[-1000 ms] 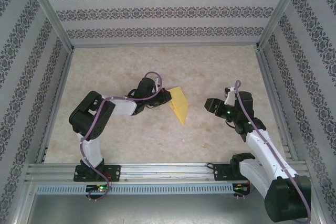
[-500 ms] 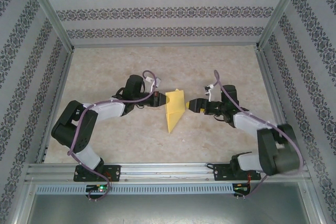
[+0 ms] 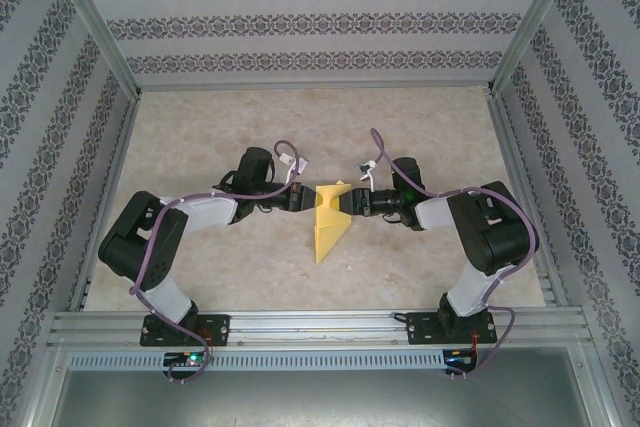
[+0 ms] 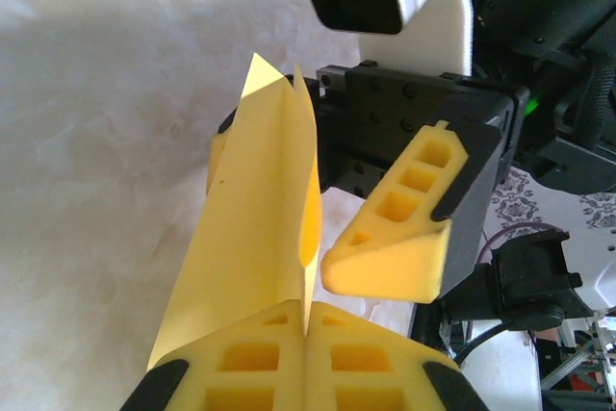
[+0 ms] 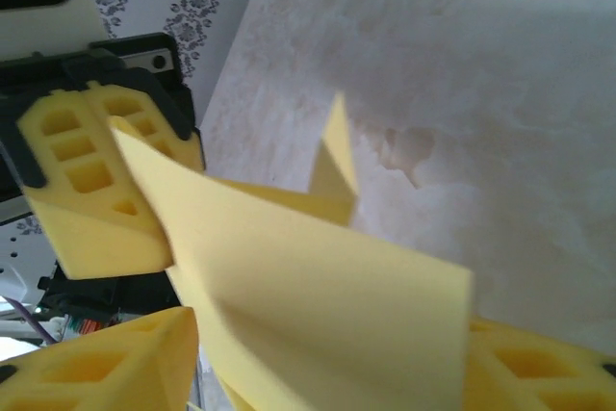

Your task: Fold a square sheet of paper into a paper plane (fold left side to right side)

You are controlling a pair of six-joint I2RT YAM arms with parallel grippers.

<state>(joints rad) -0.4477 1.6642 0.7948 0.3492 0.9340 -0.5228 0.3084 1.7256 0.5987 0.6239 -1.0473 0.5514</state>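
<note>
The yellow sheet of paper [image 3: 326,225] is folded into a pointed wedge, its tip toward the near edge of the table. It is held up off the table at the middle. My left gripper [image 3: 306,197] is shut on its left edge; the left wrist view shows the paper [image 4: 255,228] pinched between the left gripper's [image 4: 310,329] pads. From the right, my right gripper [image 3: 349,202] stands open with one finger on each side of the paper [image 5: 318,286]. One of its fingers [image 4: 399,233] hangs clear of the sheet.
The marble-patterned table [image 3: 200,137] is boxed in by aluminium frame rails [image 3: 300,325] and patterned walls. Both arms reach inward and meet at the centre.
The right arm has swung left up to the paper and now straddles its right edge. Over the last second the left arm rose a little and swung the wedge's tip to the left.
</note>
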